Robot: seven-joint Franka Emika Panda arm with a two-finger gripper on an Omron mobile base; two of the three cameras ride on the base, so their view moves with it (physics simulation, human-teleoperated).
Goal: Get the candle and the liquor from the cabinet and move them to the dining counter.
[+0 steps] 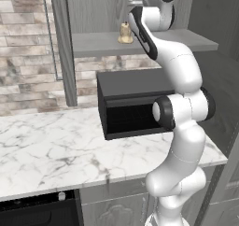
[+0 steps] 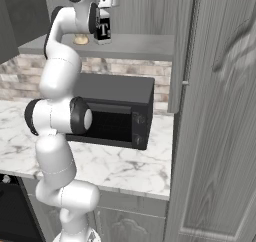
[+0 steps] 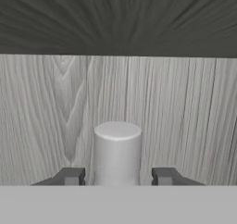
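Black microwave [image 1: 135,106] on marble worktop [image 1: 51,148], 1 corner jutting toward the front edge; brick wall [image 1: 23,47] behind; dark oven [image 1: 39,213] below.

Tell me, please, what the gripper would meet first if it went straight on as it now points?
Probably the liquor: its pale stopper stands between the fingertips of the open gripper, with the cabinet back wall behind it; depth is unclear.

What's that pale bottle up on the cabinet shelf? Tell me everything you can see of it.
The liquor is a squarish bottle with a pale body and a black label bearing a white mark. It stands upright on the grey cabinet shelf, right of the candle. In the hand view its pale cylindrical stopper rises between the gripper fingertips, which sit either side without visibly touching it. The arm hides part of its body.
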